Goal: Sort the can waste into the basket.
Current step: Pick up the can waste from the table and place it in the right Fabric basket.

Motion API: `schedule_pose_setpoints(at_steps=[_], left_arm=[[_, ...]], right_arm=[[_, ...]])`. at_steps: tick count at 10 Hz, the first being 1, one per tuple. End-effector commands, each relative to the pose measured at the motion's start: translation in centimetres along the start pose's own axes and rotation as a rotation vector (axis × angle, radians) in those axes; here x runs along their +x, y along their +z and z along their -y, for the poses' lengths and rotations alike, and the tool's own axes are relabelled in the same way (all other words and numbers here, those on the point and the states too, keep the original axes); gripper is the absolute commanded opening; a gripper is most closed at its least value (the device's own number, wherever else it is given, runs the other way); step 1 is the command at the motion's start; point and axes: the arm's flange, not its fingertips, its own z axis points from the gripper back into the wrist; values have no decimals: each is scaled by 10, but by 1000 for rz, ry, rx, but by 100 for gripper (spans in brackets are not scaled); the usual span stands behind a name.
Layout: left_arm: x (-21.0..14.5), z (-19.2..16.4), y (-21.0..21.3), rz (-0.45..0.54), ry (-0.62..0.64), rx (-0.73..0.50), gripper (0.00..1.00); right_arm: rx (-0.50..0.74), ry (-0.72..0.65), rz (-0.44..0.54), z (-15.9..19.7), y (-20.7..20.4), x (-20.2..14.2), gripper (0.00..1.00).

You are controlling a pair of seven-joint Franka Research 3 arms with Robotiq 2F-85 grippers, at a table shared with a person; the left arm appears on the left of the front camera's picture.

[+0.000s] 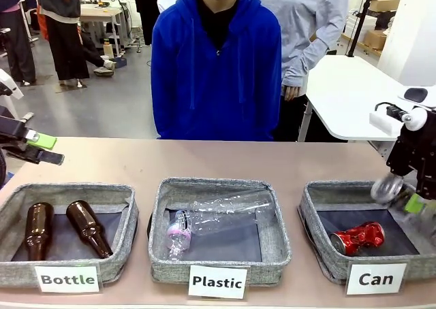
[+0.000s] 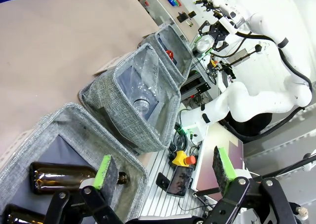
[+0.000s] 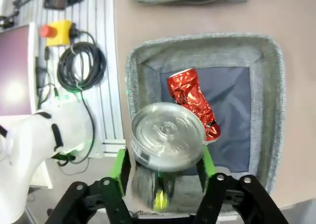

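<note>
My right hand (image 3: 163, 172) is gripping a can with a round silver end over the grey woven-fabric Can basket (image 3: 274, 100), where a crumpled red can (image 3: 193, 102) is lying left of centre, toward the near side. My left hand (image 2: 163, 177) is hanging open.

From my front camera I read three white labels, one on the near wall of each grey fabric basket: "Bottle" (image 1: 67, 279) on the left basket (image 1: 13, 200), "Plastic" (image 1: 217, 282) on the middle basket (image 1: 158, 254), and "Can" (image 1: 376, 279) on the right basket (image 1: 308, 207). I can read no other print.
</note>
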Motion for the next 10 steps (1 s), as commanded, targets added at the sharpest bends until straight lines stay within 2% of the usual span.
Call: schedule_pose_setpoints(at_steps=[1,4,5,6,7,8,9,10], left_arm=[[0,3,-1,11,6,1,100],[0,3,-1,11,6,1,100],[0,3,-1,11,6,1,100],[0,3,-1,11,6,1,100],[0,3,-1,11,6,1,100],[0,3,-1,11,6,1,100],[0,3,-1,11,6,1,100],[0,3,-1,11,6,1,100]], right_arm=[[-22,-12,72,4,-6,-6,100],[-15,-44,179,12,-11,-8,100],[94,-88,330,22,-12,-8,100],[172,-216,567,44,-14,-16,100],[335,-136,813,76,-13,-33,100],[314,-178,1113,102,-11,-36,100],[531,-284,1272,117,-14,-39,100],[581,-384,1371,133,-21,-38,100]])
